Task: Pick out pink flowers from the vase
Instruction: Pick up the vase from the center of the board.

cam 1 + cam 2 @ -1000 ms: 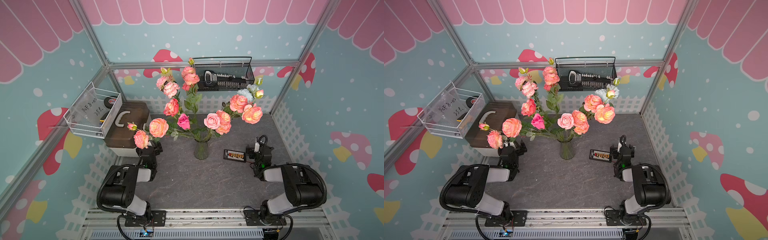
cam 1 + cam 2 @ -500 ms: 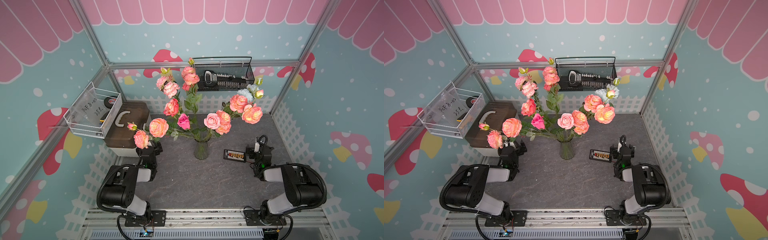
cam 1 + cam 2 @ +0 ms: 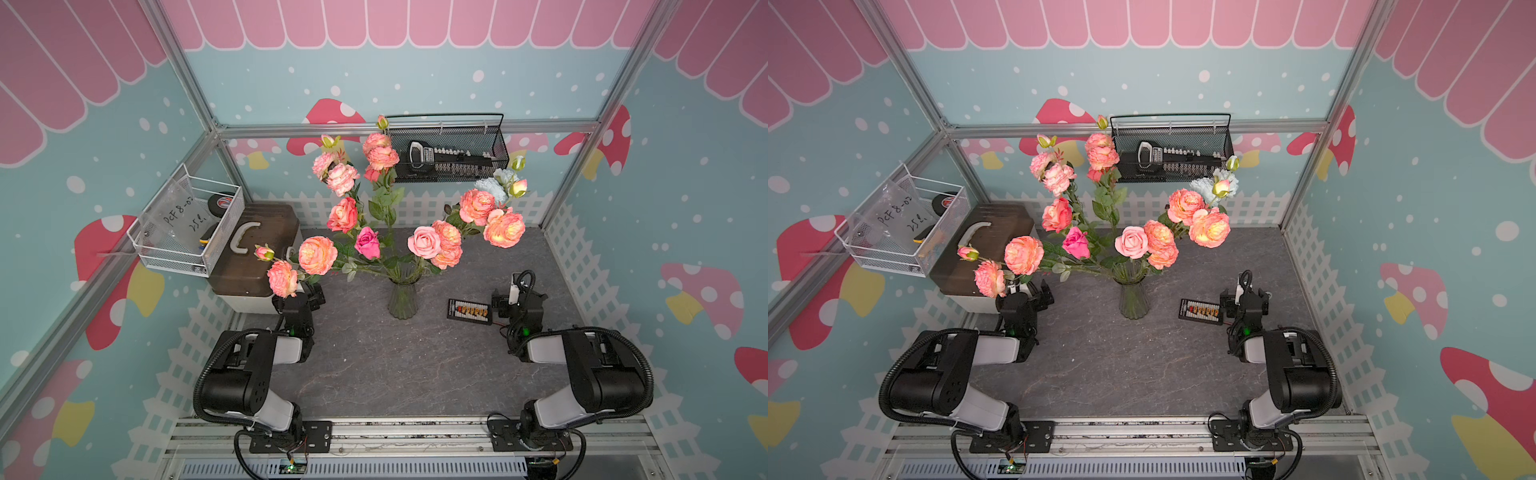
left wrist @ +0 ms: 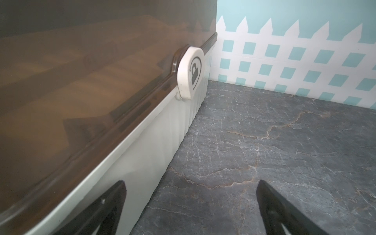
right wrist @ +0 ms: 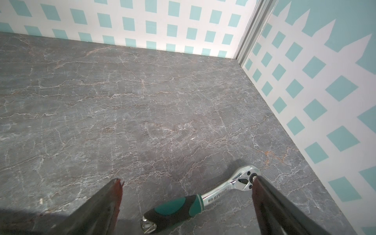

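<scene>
Grey marbled desk (image 3: 415,374), evenly lit. Teal mushroom-print walls (image 3: 415,83) round desk, pink scallops up top, white picket-fence print (image 3: 428,208) at desk edge. Black mesh basket (image 3: 449,176) above desk's far edge. White wire basket (image 3: 178,257) off desk's left. Brown-lidded box (image 3: 274,220) on desk's far-left corner.

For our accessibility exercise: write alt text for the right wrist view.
The right end effector hangs open above a grey marbled tabletop, with a green-handled ratchet wrench lying on it, seen between its fingers. White lattice fencing on teal walls borders it.

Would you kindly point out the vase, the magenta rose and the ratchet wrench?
vase (image 3: 402,301): in a top view, ribbed glass body.
magenta rose (image 3: 368,242): in a top view, bloom's centre.
ratchet wrench (image 5: 200,199): right wrist view, where handle meets shaft.
</scene>
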Robot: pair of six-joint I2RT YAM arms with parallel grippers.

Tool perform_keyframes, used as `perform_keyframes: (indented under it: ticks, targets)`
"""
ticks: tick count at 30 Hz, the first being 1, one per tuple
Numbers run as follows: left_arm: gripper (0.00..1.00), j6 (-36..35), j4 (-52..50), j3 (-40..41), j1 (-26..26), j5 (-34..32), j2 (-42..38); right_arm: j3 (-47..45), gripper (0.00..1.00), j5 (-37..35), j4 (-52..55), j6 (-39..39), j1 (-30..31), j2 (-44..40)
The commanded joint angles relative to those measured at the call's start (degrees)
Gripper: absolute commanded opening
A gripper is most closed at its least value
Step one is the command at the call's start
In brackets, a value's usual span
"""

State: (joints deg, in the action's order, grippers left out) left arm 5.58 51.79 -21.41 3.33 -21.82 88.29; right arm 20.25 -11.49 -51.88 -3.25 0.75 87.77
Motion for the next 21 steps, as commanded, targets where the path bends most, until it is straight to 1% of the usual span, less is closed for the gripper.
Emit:
perform_keyframes:
  ticks: [1,6,10,12,14,15,16,17,19,20,21]
  targets:
    - [1.00,-0.32,1.25,0.23,-0.08,-0.24,-0.22,0.15,0.99,0.33,-0.86,0.26,-0.05,-0.50]
    - [1.00,-0.44,1.01,-0.03,-0.08,-0.19,-0.09,0.32,0.99,0.41,-0.33,0.22,-0.01,-0.60]
    - [1.00,-1.72,0.51,-0.39,1.01,-1.12,-0.44,0.49,0.99,0.35,0.18,0.26,-0.05,-0.84]
    - [1.00,-2.74,-4.62,-2.50,1.87,-1.80,-2.96,0.54,0.99,0.21,-0.23,0.22,0.02,-1.25]
    - [1.00,-2.87,-14.78,-6.79,3.70,-7.34,-6.78,4.08,0.99,0.14,9.28,0.13,-0.05,-5.09]
    - [1.00,-2.75,-19.86,-8.96,4.11,-9.25,-8.71,6.89,0.99,-0.10,16.36,-0.10,-0.05,-7.29]
    - [1.00,-2.85,-22.34,-10.24,4.75,-11.73,-10.39,9.86,0.99,-1.25,22.27,-0.78,-0.05,-9.04]
    - [1.00,-2.88,-22.61,-10.79,5.28,-13.76,-11.72,11.61,0.99,-2.57,25.35,-1.95,-0.05,-10.22]
    - [1.00,-0.83,-25.46,-12.14,5.89,-16.67,-14.79,13.41,0.99,-6.23,28.27,-7.83,-0.04,-13.07]
    - [1.00,2.05,-29.78,-13.57,6.07,-18.76,-16.36,13.42,0.99,-7.20,29.34,-11.51,-0.01,-14.67]
    - [1.00,6.51,-36.80,-15.44,6.20,-21.02,-17.58,13.24,0.99,-7.44,30.53,-14.95,0.01,-16.17]
